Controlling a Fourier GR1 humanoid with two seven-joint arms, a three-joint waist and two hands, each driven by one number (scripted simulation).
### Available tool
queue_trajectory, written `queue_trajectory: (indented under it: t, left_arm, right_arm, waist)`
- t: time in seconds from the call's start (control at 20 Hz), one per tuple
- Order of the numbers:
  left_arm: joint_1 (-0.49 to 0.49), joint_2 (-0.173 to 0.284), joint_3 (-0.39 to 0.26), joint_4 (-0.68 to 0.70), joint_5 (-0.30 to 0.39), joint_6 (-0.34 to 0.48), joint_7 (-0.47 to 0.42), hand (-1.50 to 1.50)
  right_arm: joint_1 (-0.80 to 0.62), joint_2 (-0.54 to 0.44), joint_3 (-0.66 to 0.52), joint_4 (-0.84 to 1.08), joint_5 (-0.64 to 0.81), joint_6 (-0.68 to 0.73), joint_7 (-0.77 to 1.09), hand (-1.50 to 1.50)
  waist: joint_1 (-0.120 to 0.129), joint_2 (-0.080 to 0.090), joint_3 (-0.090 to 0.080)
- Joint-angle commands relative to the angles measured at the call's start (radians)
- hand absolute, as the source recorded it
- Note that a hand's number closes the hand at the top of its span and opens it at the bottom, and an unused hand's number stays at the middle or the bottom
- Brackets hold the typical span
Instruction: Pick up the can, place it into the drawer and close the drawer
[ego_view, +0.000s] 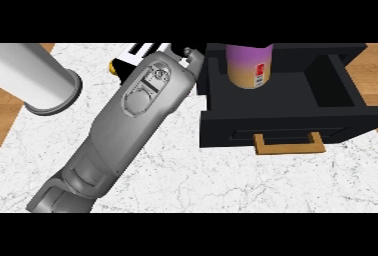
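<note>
One white marble table carries everything in the head view. A grey left forearm crosses it on a diagonal from the lower left. The left hand reaches over the black open drawer box, at the can, mostly beyond the top edge of the view. The picture's edge cuts off most of this hand, so how the fingers sit on the can cannot be determined. A white cylinder with a grey rim lies at the left edge, well apart from the drawer. The right hand is not in view.

The purple-to-tan can with a red label patch is inside the drawer, near its back left corner. The left hand still holds it by its upper part.

Judged step: placing is still under way and closing remains.

1. Set the can down, release it and move the hand away without brushing the can.
2. Bring it down in front of the drawer's front panel, at the tan wooden handle.
3. Press with flat fingers at the panel's middle.
4. Push straight toward the top of the view, along the drawer's travel, so the box does not skew.
5. Advance evenly, because a jolt could tip the upright can.

Orientation: the can's long axis is vertical, base toward the drawer floor. Its upper end appears to point up toward the camera, and its top is cut off at the picture's edge.
</note>
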Motion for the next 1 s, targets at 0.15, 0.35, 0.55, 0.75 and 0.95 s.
queue_trajectory:
  t: [0.15, 0.35, 0.55, 0.75, 0.95]
  left_arm:
    - [-0.113, 0.000, -0.036, 0.219, 0.105, 0.027, -0.087, 1.50]
    - [-0.216, 0.000, -0.045, 0.326, 0.150, 0.026, -0.115, 1.50]
    - [-0.299, 0.000, -0.095, 0.394, 0.185, 0.067, -0.088, 1.50]
    - [-0.288, 0.000, -0.131, 0.436, 0.257, 0.045, -0.131, 1.50]
    - [-0.226, 0.000, -0.249, 0.413, 0.325, 0.105, -0.176, 1.50]
  right_arm:
    - [-0.026, -0.010, -0.008, 0.026, -0.007, 0.010, 0.006, -1.50]
    - [-0.063, 0.015, 0.036, 0.048, 0.057, -0.018, -0.002, -1.50]
    - [0.025, 0.041, 0.053, -0.049, 0.044, -0.004, 0.023, -1.50]
    - [-0.038, 0.001, 0.011, 0.011, 0.018, 0.006, 0.008, -1.50]
    - [-0.094, 0.017, 0.044, 0.060, 0.068, -0.025, 0.012, -1.50]
  waist:
    - [-0.009, 0.004, 0.000]
    - [-0.014, 0.007, 0.000]
    - [-0.034, 0.007, 0.001]
    - [-0.033, 0.008, 0.001]
    - [-0.043, 0.010, 0.001]
